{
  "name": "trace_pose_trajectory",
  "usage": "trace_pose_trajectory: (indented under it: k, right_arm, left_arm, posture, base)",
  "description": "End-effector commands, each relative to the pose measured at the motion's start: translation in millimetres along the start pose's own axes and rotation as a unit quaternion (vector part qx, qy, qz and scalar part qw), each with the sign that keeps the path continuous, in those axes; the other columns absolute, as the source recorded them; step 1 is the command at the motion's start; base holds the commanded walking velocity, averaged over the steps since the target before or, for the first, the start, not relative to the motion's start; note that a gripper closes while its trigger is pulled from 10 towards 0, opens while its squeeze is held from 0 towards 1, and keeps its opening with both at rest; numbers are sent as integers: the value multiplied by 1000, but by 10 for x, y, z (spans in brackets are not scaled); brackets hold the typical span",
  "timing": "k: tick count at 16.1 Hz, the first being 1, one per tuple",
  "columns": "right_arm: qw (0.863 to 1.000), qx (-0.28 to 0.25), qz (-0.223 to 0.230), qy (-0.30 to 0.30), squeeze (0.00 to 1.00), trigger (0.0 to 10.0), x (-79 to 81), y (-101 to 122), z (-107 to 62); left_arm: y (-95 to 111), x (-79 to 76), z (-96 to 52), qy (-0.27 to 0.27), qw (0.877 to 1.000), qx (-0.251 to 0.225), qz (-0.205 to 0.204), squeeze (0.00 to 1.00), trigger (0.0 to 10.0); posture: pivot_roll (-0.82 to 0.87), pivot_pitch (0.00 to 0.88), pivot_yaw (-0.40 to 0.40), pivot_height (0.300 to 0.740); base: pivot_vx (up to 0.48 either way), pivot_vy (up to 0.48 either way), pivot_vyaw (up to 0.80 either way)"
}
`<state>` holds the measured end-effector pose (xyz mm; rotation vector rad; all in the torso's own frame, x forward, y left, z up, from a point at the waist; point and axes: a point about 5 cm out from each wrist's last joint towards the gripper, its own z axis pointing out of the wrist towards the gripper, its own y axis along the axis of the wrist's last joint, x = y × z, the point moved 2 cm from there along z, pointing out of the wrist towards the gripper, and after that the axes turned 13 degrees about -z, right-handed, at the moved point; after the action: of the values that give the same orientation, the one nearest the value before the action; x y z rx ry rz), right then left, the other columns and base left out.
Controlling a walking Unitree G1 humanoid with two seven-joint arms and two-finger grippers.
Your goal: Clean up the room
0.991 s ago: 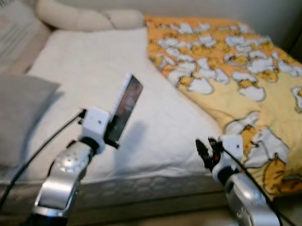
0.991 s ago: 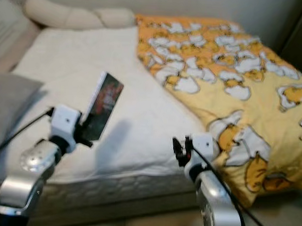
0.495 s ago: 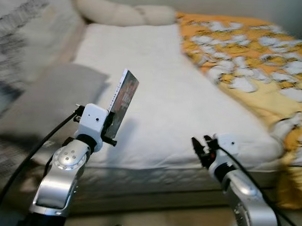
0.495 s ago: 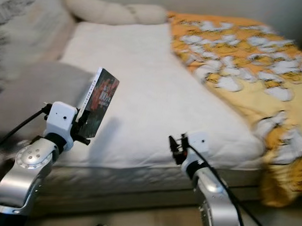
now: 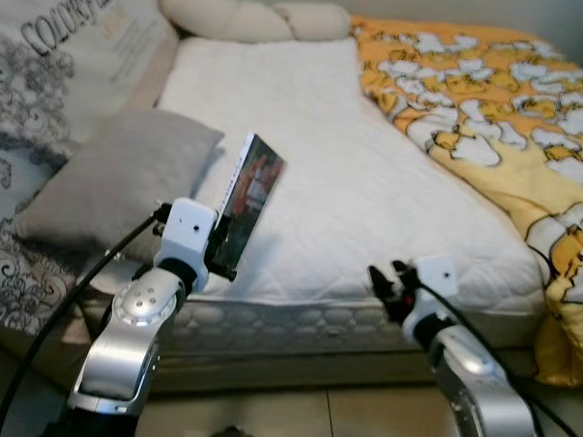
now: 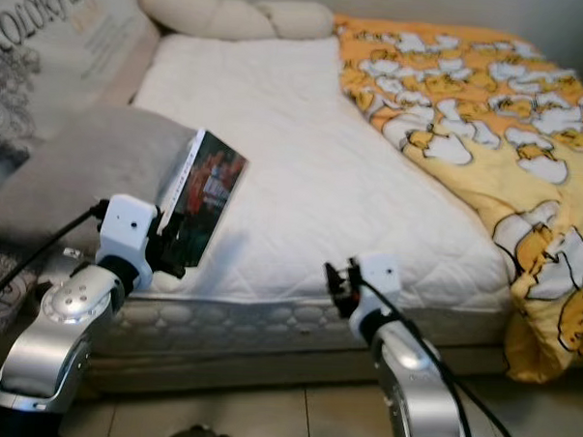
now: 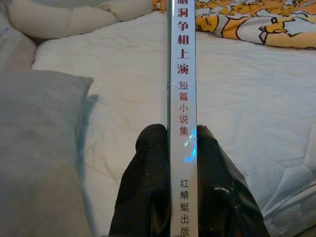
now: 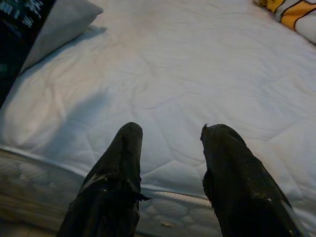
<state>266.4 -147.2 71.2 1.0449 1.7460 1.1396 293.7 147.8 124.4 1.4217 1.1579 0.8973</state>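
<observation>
My left gripper (image 5: pixel 228 237) is shut on a thin book (image 5: pixel 249 192) with a dark cover and a white spine, held upright and tilted over the near left edge of the bed. In the left wrist view the book's spine (image 7: pixel 181 98) with red characters runs between the two black fingers (image 7: pixel 148 182). My right gripper (image 5: pixel 385 288) hangs open in front of the mattress edge with nothing in it; its two fingers (image 8: pixel 123 163) stand apart over the white sheet.
The bed has a white quilted mattress (image 5: pixel 370 193), a grey pillow (image 5: pixel 119 172) on the left, a printed cushion (image 5: pixel 56 63) behind it, a cream bolster (image 5: pixel 242 18) at the head, and a yellow duck-print blanket (image 5: pixel 509 112) on the right. Tiled floor (image 5: pixel 292 417) lies below.
The camera has swung and settled, so the bed's left side with the pillows now shows more. The left gripper still holds the book; the right gripper stays open.
</observation>
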Motion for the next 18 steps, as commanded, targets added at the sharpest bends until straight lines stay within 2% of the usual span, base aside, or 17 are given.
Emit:
trace_pose_trajectory:
  k: [1,3,10,13,15,16,18]
  right_arm:
    - [1000,-6,-11,3,0,10000,-23,23,8]
    - [1000,-7,-13,7,0,10000,-17,28,14]
    - [1000,-10,2,-5,0,10000,-54,22,23]
    - [999,-7,-32,25,0,10000,10,25,24]
    - [999,-7,-29,27,0,10000,21,20,24]
    - [1000,-3,-9,15,0,10000,0,0,22]
    - [1000,5,2,-7,0,10000,-67,-31,9]
  left_arm:
    - [154,-1,-6,-4,999,-34,5,0,10000]
    - [157,6,-6,-2,999,-33,4,0,10000]
    - [139,-15,-5,-8,1000,-28,0,0,10000]
    - [130,-14,-3,-6,1000,-26,-2,0,10000]
    - [124,-8,-9,-5,1000,-25,-3,0,10000]
    - [113,-24,-12,-12,1000,-23,-5,0,10000]
    - [96,-114,-11,-53,998,-21,-16,0,10000]
  posture:
    - [-8,0,24,740]
    - [-4,0,21,740]
    - [-8,0,22,740]
    - [-5,0,17,740]
    - [-2,0,14,740]
    - [-2,0,13,740]
    - [-7,0,14,740]
  base:
    - [349,0,800]
    - [373,0,800]
    - [373,0,0]
    - [351,0,267]
    - [343,0,800]
    - [315,0,0]
    - [137,0,0]
